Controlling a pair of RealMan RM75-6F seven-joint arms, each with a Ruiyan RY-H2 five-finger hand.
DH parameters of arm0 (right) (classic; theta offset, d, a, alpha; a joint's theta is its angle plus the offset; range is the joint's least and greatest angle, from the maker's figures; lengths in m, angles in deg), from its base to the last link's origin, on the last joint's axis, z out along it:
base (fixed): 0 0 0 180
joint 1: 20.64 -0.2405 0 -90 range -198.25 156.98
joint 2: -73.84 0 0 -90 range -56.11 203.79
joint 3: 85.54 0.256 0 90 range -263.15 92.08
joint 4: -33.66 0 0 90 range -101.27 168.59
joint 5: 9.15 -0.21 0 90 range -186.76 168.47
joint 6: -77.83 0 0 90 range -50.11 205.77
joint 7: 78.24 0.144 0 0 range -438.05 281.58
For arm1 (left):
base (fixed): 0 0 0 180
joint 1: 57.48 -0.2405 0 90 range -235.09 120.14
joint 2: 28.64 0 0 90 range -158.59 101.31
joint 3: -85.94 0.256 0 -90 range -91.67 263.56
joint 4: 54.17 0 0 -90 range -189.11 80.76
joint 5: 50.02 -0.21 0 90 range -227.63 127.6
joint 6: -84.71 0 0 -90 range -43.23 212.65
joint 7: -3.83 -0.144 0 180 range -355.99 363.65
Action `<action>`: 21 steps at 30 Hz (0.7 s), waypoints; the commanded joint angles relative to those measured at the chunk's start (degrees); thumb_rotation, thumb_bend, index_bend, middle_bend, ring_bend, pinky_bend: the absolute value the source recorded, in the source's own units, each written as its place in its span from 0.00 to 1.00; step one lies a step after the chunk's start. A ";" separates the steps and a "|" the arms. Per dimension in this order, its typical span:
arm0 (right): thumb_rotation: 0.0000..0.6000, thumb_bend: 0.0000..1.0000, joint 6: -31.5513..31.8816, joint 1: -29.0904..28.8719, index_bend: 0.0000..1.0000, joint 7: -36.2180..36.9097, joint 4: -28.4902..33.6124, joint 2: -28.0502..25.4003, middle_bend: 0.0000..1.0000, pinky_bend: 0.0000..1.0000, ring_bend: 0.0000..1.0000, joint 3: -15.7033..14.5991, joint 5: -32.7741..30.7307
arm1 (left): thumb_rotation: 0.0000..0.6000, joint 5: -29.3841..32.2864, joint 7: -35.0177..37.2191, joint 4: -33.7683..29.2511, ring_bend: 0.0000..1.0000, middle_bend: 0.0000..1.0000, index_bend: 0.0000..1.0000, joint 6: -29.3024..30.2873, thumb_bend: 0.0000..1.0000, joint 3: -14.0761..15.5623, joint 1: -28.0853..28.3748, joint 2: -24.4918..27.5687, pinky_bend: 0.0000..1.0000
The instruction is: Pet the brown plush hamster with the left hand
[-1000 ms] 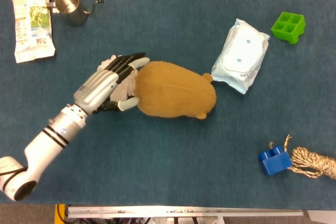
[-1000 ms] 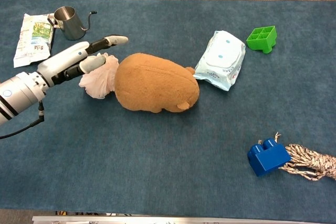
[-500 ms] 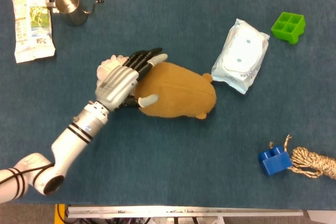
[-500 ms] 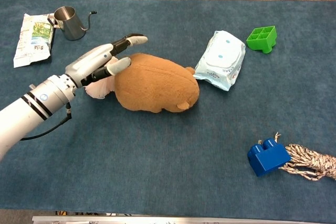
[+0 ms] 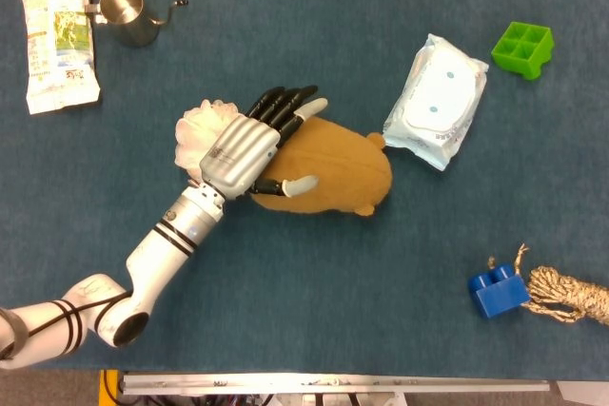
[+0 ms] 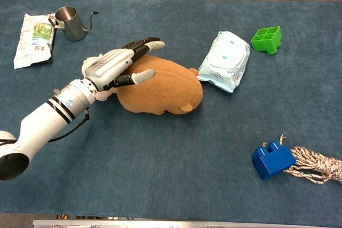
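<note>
The brown plush hamster [image 5: 343, 168] [image 6: 168, 89] lies on its belly in the middle of the blue table, head toward the right. My left hand [image 5: 257, 145] [image 6: 120, 65] is spread flat over its back end, fingers apart and stretched toward the right, holding nothing. In the chest view the thumb lies on the plush's back; whether the other fingers touch the fur I cannot tell. The right hand is in neither view.
A pale pink puff [image 5: 202, 130] lies just left of the hamster, partly under my arm. A wipes pack [image 5: 436, 102] sits right of the hamster's head. A metal pitcher [image 5: 126, 12], a snack bag [image 5: 59, 43], a green block [image 5: 522, 48], a blue brick [image 5: 497, 292] and a rope [image 5: 569, 295] lie around.
My left hand has moved rightward from beside the pink puff onto the hamster's back. The hamster has not shifted.
</note>
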 commanded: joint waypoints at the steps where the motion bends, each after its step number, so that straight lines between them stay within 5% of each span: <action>1: 1.00 0.09 -0.08 0.00 0.25 -0.09 0.04 -0.01 0.35 0.17 0.18 0.01 -0.07 | 0.02 0.19 -1.17 1.16 0.00 0.02 0.00 0.62 0.02 0.16 0.09 -0.89 0.00; 21: 1.00 0.09 -0.09 0.28 0.25 0.26 -0.09 -0.03 0.35 0.17 0.18 0.04 -0.14 | 0.01 0.29 -6.08 7.52 0.00 0.02 0.00 2.21 0.02 1.62 -0.05 -4.27 0.00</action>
